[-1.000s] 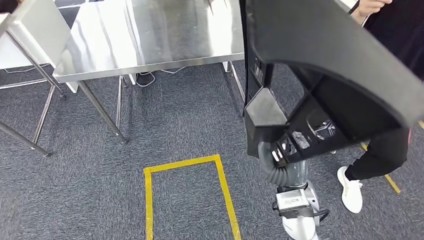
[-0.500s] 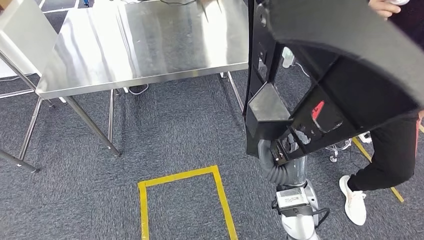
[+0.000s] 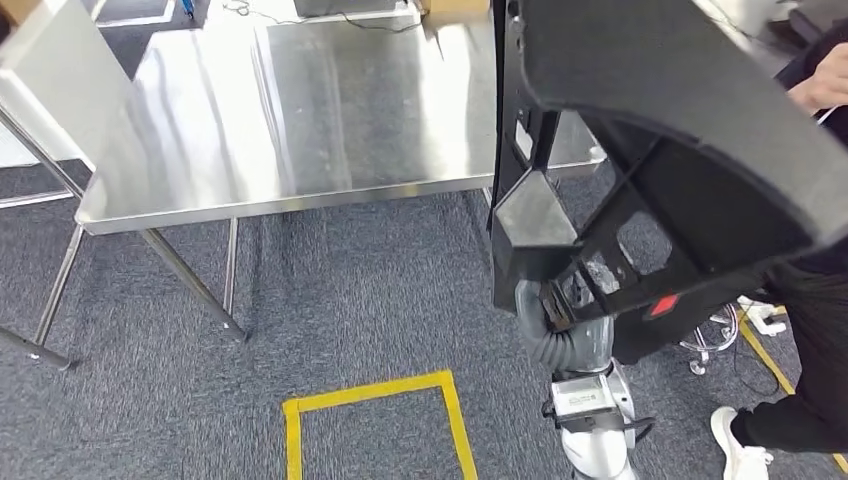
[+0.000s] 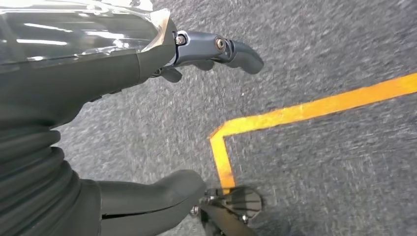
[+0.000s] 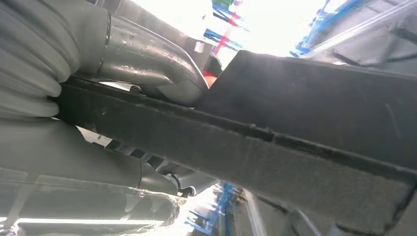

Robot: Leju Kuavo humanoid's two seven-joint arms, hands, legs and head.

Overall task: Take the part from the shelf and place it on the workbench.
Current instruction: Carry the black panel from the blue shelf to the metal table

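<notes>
Since before, my view came nearer the shiny steel bench (image 3: pixel 300 120); right hand (image 3: pixel 560 300) grips the large black moulded part (image 3: pixel 680 130), left hand (image 4: pixel 147 123) spread, holding nothing. I fear its long end strikes the person (image 3: pixel 810 300).

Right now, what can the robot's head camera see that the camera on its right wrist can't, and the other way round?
Head view alone: the steel workbench, the grey carpet with a yellow tape outline, a person's shoe, and much of the part's curved shape.

Right wrist view alone: a close look at the right hand, its fingers wrapped over the part's edge, with bright ceiling light behind.

Shared: the big black part, carried by the right hand, not yet on the workbench.
</notes>
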